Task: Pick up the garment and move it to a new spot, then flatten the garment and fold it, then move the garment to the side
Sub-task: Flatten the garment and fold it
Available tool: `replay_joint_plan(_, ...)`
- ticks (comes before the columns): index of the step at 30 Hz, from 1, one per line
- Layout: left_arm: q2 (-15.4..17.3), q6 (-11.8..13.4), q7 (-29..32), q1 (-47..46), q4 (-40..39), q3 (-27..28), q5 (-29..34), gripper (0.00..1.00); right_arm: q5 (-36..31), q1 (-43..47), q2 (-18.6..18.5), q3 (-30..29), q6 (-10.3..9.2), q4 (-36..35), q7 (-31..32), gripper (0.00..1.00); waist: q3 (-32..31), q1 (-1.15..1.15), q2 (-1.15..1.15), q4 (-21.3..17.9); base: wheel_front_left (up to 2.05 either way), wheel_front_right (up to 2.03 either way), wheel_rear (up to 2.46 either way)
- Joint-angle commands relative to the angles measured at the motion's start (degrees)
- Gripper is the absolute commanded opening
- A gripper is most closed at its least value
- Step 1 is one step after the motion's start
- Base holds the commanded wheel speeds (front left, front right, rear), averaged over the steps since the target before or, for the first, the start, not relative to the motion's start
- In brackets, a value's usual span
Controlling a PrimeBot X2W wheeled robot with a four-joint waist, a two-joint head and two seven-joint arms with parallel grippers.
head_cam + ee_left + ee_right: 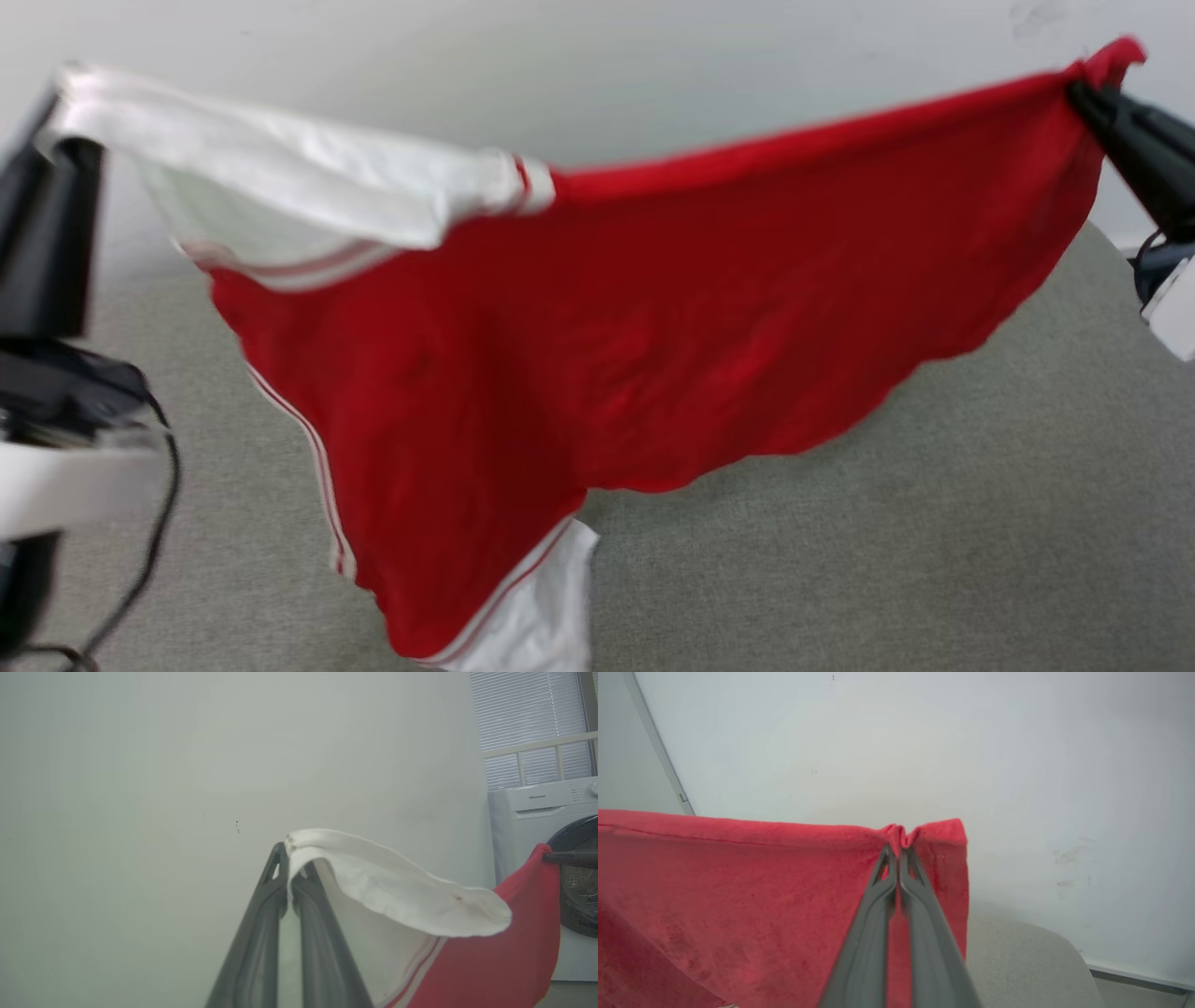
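Two tight grips on the shirt (653, 327), left gripper (58, 140) pinching its white sleeve (280, 177) upper left, right gripper (1083, 93) its red corner (1106, 58) upper right.

A red T-shirt (653, 355) of soft, matt, faintly fuzzy cloth, with smoother white cloth sleeves (308, 187). The table (934, 523) is covered in coarse grey woven fabric. The left claw (286, 851) and right claw (899, 851) look like dark, matt plastic. The wall (140, 788) is smooth and matt.
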Motion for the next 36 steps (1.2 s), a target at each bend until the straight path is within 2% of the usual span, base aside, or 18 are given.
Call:
replay_joint_plan(1, 0.8, 0.1, 0.4, -2.4, 0.1, 1.4, -0.5, 0.0, -0.3, -1.3, 0.8, -0.5, -0.02, -1.2, -0.5, 0.0, 1.0, 0.01, 0.0, -0.9, 0.0, 0.0, 0.0)
replay_joint_plan(8, 4.4, -0.6, 2.4, -13.7, 2.9, 5.0, -1.4, 0.0, -2.1, -7.7, 3.0, -1.8, -0.02, -3.6, -2.7, 0.0, 6.6, 0.01, 0.0, -1.9, 0.0, 0.0, 0.0)
replay_joint_plan(13, 7.0, -3.4, 3.7, -25.0, 7.8, 5.2, -2.6, 0.0, -3.7, -15.2, 3.6, -1.4, -0.03, -1.9, -4.7, 0.0, 13.4, 0.01, 0.0, -2.0, 0.0, 0.0, 0.0)
replay_joint_plan(18, 8.1, -7.3, 4.6, -38.0, 16.2, 1.9, -2.6, 0.0, -6.7, -24.4, 3.6, -0.4, -0.03, 2.8, -7.7, 0.0, 20.5, 0.01, 0.0, -0.9, 0.0, 0.0, 0.0)
replay_joint_plan(23, 6.5, -11.3, 4.5, -52.9, 27.2, -3.3, -0.4, 0.0, -11.1, -35.0, 3.3, 0.9, -0.04, 10.3, -12.2, 0.0, 27.1, 0.01, 0.0, 0.6, 0.0, 0.0, 0.0)
replay_joint_plan(28, 2.5, -13.9, 1.9, -68.2, 40.1, -7.1, 3.2, 0.0, -16.4, -45.3, 3.0, 2.7, -0.05, 19.0, -17.6, 0.0, 32.5, 0.01, 0.0, 2.3, 0.0, 0.0, 0.0)
replay_joint_plan(31, 0.2, -15.1, -0.9, -75.4, 47.9, -9.1, 5.7, 0.0, -19.1, -50.5, 3.8, 3.6, -0.05, 25.0, -21.9, 0.0, 34.7, 0.01, 0.0, 3.0, 0.0, 0.0, 0.0)
replay_joint_plan(32, -1.2, -15.8, -3.1, -79.3, 52.8, -10.1, 6.9, 0.0, -20.7, -53.0, 4.2, 4.2, -0.05, 28.7, -24.6, 0.0, 35.8, 0.01, 0.0, 3.3, 0.0, 0.0, 0.0)
replay_joint_plan(36, -3.2, -16.7, -6.6, -83.1, 58.7, -11.3, 8.0, 0.0, -22.9, -55.8, 4.5, 5.4, -0.06, 33.5, -28.6, 0.0, 37.1, 0.01, 0.0, 4.0, 0.0, 0.0, 0.0)
